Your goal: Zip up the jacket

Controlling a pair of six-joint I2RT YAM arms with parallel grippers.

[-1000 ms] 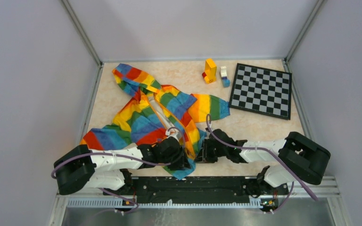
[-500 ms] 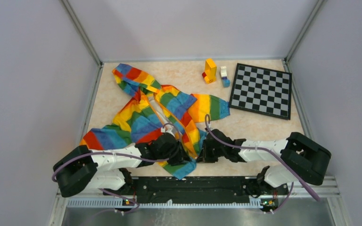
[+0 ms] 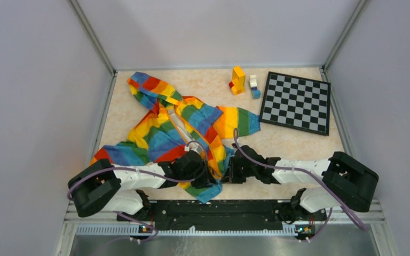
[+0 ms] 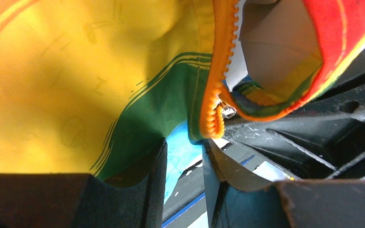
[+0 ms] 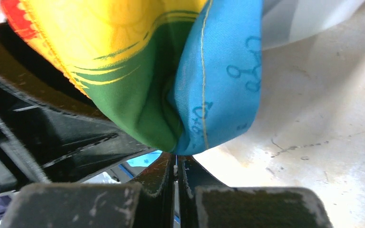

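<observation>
jacket: small rainbow-striped hooded fabric jacket (image 3: 163,136) lies flat on the beige table (image 3: 299,146), hood toward the far left corner, hem at the near edge by both arm bases.
front: open for most of its length; pale lining shows between the two panels in the top view.
zipper: orange toothed zipper strip (image 4: 217,61) runs down to the hem. The small metal slider (image 4: 228,111) sits at its bottom end. Can't tell whether the opposite side's pin is seated in it.
left gripper (image 4: 184,154): at the hem just left of the zipper foot. Fingers are partly apart with blue hem cloth lying in the gap. Can't tell whether they actually bite on it.
right gripper (image 5: 175,162): at the hem corner just right of the zipper. Fingers are pressed nearly together, pinching a bunched blue-green fold of the jacket.
step: by my read, bottom-of-zipper setup, with both sides of the hem held and no pull on the slider begun.
next move calls for: one arm to keep the hem anchored and taut, the other to let go and pinch the slider tab, then draw it along the teeth toward the hood. The tab is tiny and sits close to the left fingers, so fine alignment is needed.
risk: slack cloth bunching ahead of the slider.
clutter: black-and-white checkered board (image 3: 296,102) and coloured toy blocks (image 3: 239,80) sit at the far right, well apart from the work.
</observation>
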